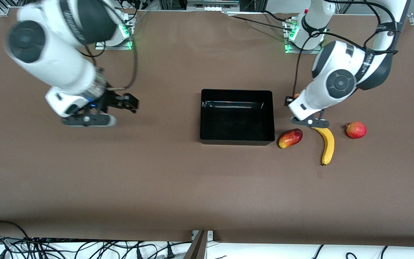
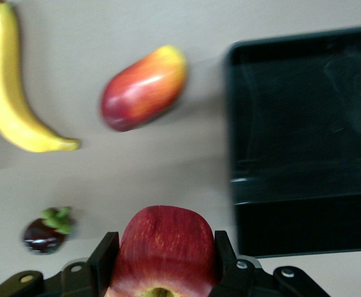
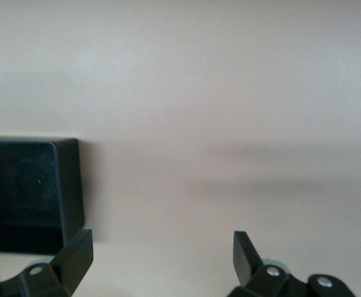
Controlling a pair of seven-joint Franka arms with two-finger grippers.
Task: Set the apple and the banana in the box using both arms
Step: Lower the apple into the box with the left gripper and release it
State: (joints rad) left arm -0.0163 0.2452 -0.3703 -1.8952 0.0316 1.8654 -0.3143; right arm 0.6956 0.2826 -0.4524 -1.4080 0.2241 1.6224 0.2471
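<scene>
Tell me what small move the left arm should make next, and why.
Probably carry the apple sideways until it is over the box, then let go. The left claw is shut on the apple beside the box, which looks empty. The banana lies on the table, and the right claw is open over bare table toward the right arm's end.

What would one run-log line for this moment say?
left gripper: shut on apple, beside box | right gripper: open, holds nothing, over table | banana: on table | box: no fruit
</scene>
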